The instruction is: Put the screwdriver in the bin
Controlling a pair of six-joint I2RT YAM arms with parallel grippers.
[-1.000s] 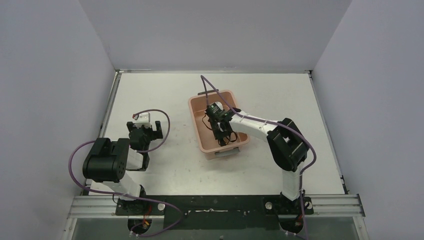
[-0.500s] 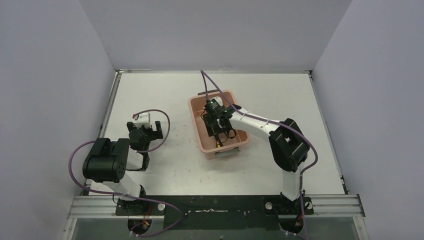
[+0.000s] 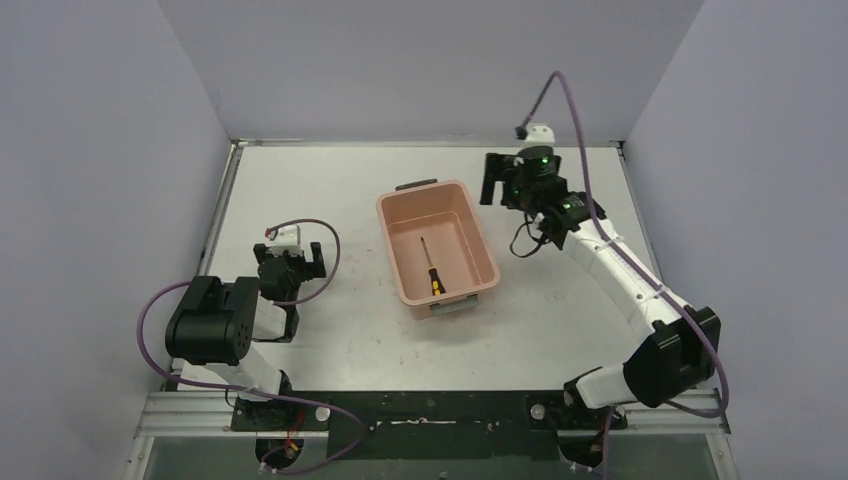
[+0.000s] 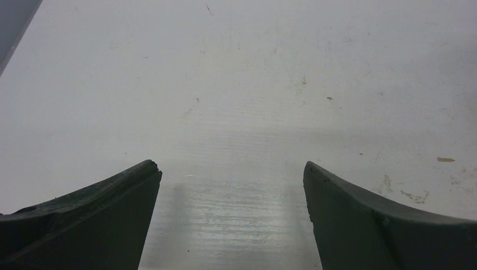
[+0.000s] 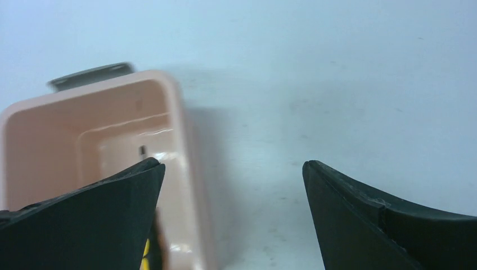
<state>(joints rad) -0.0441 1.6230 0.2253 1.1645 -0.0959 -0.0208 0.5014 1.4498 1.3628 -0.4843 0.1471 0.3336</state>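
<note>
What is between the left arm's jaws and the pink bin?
Nothing but bare white table, seen in the top view, between the left gripper and the bin.

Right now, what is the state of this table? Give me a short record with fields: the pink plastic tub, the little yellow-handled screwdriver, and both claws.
bin: salmon-pink rectangular plastic tub, grey handles, mid-table
screwdriver: yellow-and-black handle, thin dark shaft, lying flat on the bin floor
right gripper: open, empty, above the white table, to the right of the bin's far end
left gripper: open, empty, over the table left of the bin
task: looks done
</note>
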